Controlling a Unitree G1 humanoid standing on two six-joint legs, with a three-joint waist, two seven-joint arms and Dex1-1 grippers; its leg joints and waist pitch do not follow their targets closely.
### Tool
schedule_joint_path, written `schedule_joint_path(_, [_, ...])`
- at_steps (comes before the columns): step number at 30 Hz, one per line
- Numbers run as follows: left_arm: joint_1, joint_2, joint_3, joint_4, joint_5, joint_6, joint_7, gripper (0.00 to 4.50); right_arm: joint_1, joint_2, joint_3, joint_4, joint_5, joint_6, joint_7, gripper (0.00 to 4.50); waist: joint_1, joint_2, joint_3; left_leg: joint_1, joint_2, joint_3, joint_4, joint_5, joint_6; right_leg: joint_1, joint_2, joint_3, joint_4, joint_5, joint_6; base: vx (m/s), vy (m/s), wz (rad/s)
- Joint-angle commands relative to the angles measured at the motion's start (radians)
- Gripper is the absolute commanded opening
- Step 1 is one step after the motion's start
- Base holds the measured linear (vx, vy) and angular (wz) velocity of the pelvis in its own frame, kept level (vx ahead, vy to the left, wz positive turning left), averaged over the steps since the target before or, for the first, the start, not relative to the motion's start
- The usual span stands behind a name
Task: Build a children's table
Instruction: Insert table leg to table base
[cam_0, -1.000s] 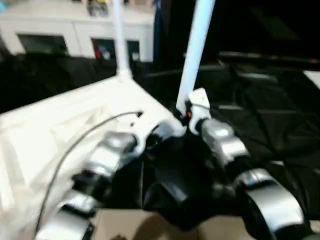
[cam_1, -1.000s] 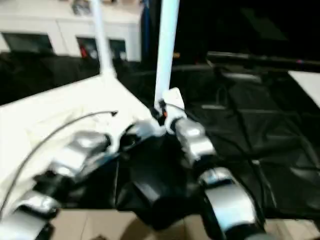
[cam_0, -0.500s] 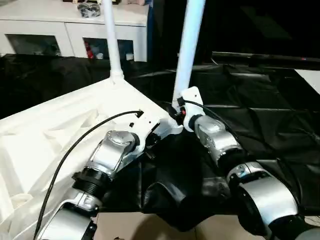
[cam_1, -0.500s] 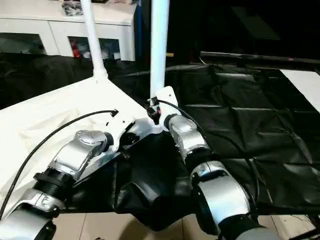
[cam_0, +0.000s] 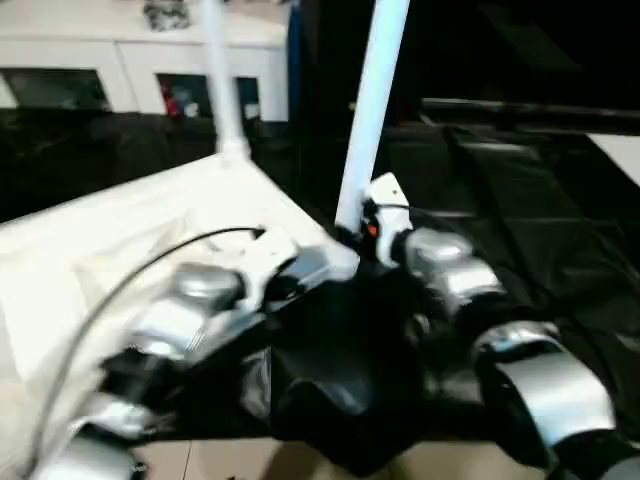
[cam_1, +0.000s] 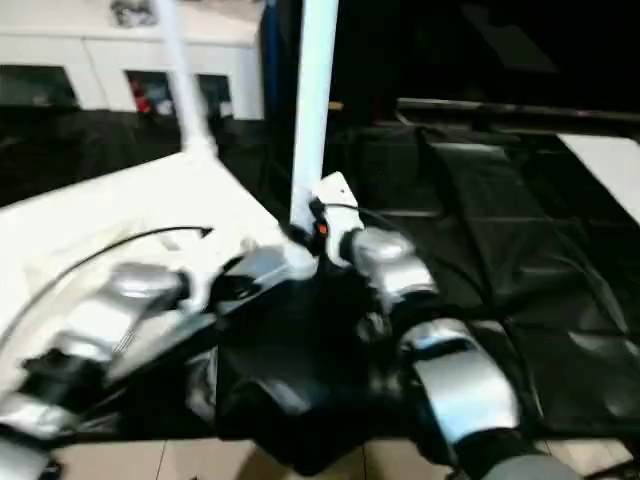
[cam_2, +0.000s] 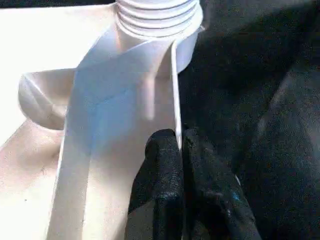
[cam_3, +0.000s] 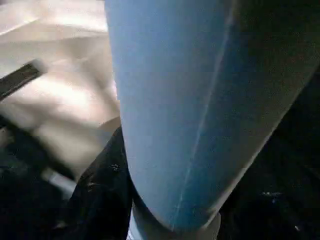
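Your right gripper (cam_3: 125, 200) has turned around the near leg (cam_0: 368, 120) it clasps, twisting it into the corner socket while your left gripper (cam_2: 182, 165) pinches the tabletop rim (cam_2: 173, 90).

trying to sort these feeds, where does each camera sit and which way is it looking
Left eye and right eye views: on the head, looking forward and down over both silver forearms at the upturned table top and the near leg.
Left wrist view: on the left wrist, looking along the left gripper, shut on the table top's edge rib below the corner socket.
Right wrist view: on the right wrist, close against the near leg, one black finger beside it.
All share that corner.
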Motion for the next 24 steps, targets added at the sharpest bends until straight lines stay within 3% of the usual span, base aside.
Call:
schedule_joint_path(1, [-0.014,-0.009,-0.022,-0.100,-0.061,-0.070,-0.104,0.00,0.080,0.007,0.101,0.068,-0.062,0.085,0.084,1.87,0.008,0.010,-0.059,-0.010,0.042,0.003,-0.062,-0.188,0.068,0.043,-0.077,0.082,-0.064,-0.219,-0.211,0.073,-0.038,0.09])
schedule_joint_path(3, [0.000,0.031,-0.019,-0.121,-0.079,-0.084,-0.167,0.00,0.103,-0.032,0.144,0.032,-0.095,0.068,0.171,1.87,0.014,0.012,-0.064,-0.019,0.046,0.004,-0.057,-0.106,0.085,0.052,-0.074,0.079,-0.043,-0.103,-0.236,0.066,-0.029,0.03])
schedule_joint_path(5, [0.002,0.041,-0.019,-0.122,-0.081,-0.090,-0.178,0.00,0.110,-0.041,0.154,0.019,-0.103,0.064,0.196,1.87,0.019,0.012,-0.066,-0.017,0.046,0.007,-0.053,-0.076,0.092,0.053,-0.072,0.078,-0.039,-0.062,-0.241,0.028,-0.010,0.00])
schedule_joint_path(8, [0.001,0.064,-0.019,-0.111,-0.078,-0.117,-0.198,0.00,0.134,-0.062,0.174,-0.030,-0.113,0.056,0.242,1.87,0.029,0.008,-0.065,-0.014,0.047,0.008,-0.055,-0.092,0.080,0.056,-0.072,0.077,-0.043,-0.094,-0.231,0.000,0.000,0.00])
schedule_joint_path(15, [-0.004,0.095,-0.008,-0.081,-0.080,-0.152,-0.238,0.00,0.181,-0.091,0.211,-0.120,-0.120,0.064,0.303,1.87,0.033,0.009,-0.057,-0.001,0.047,0.010,-0.064,-0.197,0.030,0.047,-0.072,0.083,-0.065,-0.291,-0.174,0.000,0.000,0.00])
schedule_joint_path(24, [-0.012,0.091,-0.007,-0.059,-0.085,-0.159,-0.242,0.00,0.197,-0.095,0.207,-0.147,-0.119,0.085,0.297,1.87,0.031,0.007,-0.064,-0.005,0.045,0.013,-0.061,-0.142,0.036,0.050,-0.064,0.094,-0.047,-0.164,-0.206,0.000,0.000,0.00])
